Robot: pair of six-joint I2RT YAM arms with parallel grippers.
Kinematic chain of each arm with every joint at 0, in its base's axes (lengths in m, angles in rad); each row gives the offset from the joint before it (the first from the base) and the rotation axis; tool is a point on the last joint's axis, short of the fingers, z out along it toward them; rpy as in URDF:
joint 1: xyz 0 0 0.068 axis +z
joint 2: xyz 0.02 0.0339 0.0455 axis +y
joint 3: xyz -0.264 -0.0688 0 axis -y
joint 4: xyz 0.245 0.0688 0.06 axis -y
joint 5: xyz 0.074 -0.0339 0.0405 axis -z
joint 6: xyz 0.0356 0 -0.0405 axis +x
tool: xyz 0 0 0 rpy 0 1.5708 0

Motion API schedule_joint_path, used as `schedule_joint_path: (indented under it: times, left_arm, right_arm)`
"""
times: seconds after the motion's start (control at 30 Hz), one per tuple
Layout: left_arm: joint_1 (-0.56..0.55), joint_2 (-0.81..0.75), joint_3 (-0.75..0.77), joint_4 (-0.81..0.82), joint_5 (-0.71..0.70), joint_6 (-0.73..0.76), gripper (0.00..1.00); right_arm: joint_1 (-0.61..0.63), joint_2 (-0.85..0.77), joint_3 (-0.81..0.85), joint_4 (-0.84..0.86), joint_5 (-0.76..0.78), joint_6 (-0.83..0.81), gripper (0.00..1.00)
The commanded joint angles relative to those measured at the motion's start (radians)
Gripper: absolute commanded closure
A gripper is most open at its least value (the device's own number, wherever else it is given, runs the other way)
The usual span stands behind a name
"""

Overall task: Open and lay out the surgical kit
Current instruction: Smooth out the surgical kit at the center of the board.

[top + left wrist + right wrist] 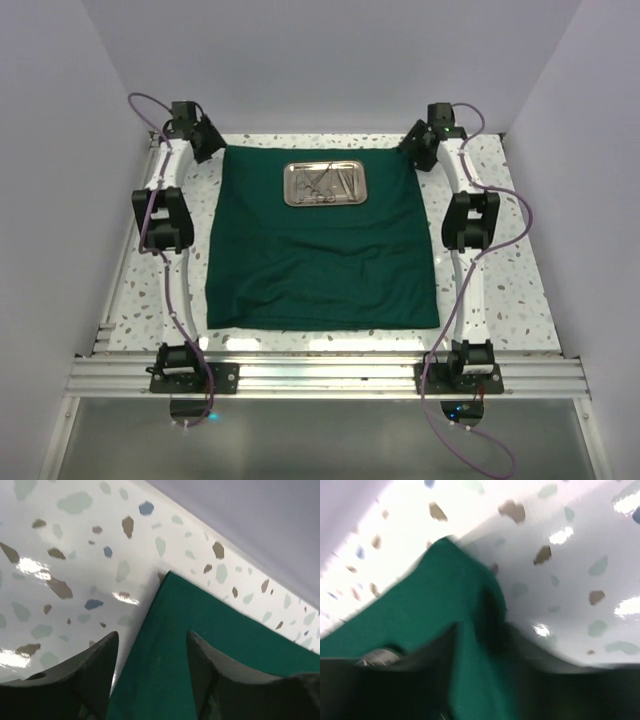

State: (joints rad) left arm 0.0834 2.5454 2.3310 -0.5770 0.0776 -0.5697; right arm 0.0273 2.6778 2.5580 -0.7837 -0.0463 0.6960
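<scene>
With the dark green cloth wrap (320,265) spread flat and its steel tray (289,185) of instruments (325,183) near the far edge, your left gripper (152,636) holds its jaws parted over the far-left corner, likely to square it; the right gripper (418,143) is open over the far-right corner.

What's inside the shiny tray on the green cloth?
Slim silver instruments lie inside the tray, some scissor-like, piled together and too small to count. They cover part of the tray's floor, and the tray hides the green cloth beneath it.
</scene>
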Motion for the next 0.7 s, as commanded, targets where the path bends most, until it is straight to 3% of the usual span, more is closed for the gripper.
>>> schedule_joint_path:
  times: [0.0, 0.07, 0.13, 0.27, 0.43, 0.67]
  left_arm:
    - [0.053, -0.037, -0.013, 0.106, 0.002, -0.039, 0.35]
    - [0.053, -0.115, -0.086, 0.114, 0.004, -0.027, 0.08]
    - [0.053, -0.213, -0.187, 0.105, 0.007, -0.016, 0.02]
    - [0.038, -0.382, -0.306, 0.010, -0.010, 0.011, 0.00]
    - [0.000, -0.644, -0.606, -0.047, -0.027, 0.050, 0.01]
    - [-0.062, -0.904, -1.004, -0.179, 0.024, 0.105, 0.05]
  right_arm:
    - [-0.023, -0.039, 0.027, 0.158, 0.049, 0.002, 0.16]
    - [-0.023, -0.110, -0.024, 0.152, 0.049, -0.016, 0.03]
    - [-0.024, -0.189, -0.157, 0.155, 0.052, -0.052, 0.02]
    - [-0.024, -0.468, -0.504, 0.182, 0.065, -0.062, 0.02]
    - [0.025, -0.722, -0.803, 0.179, 0.049, -0.053, 0.02]
    - [0.102, -1.074, -1.140, -0.105, 0.122, -0.040, 0.02]
